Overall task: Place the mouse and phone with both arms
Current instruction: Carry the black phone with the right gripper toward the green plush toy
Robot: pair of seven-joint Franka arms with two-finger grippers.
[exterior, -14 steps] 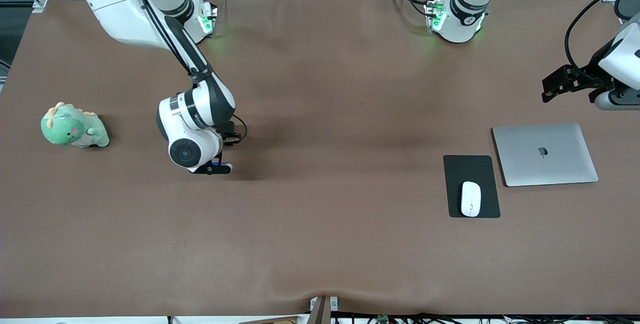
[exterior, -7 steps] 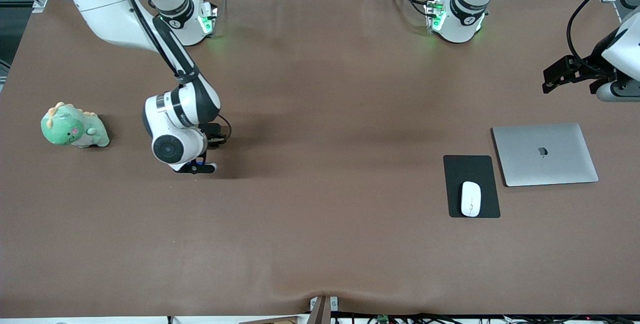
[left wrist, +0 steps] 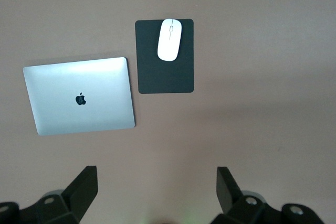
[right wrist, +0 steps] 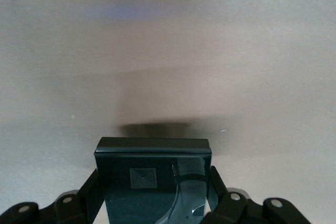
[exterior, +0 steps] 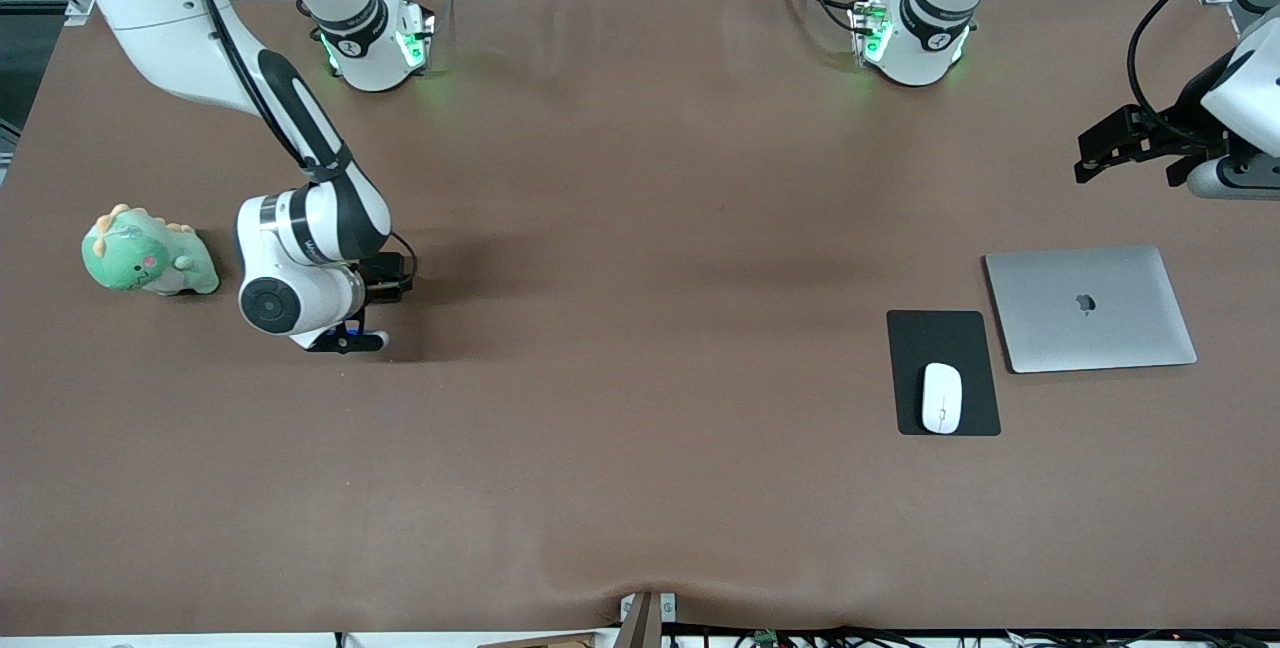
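Pincers first: my right gripper is clamped on the phone, carrying it low over bare table toward the right arm's end, close beside the green plush. Nearer the front camera, toward the left arm's end, the mouse already lies on the pad, just beside the closed laptop. My left gripper waits up in the air above the table past the laptop, spread wide with nothing in it. I judge the mouse half done and the phone not yet set down.
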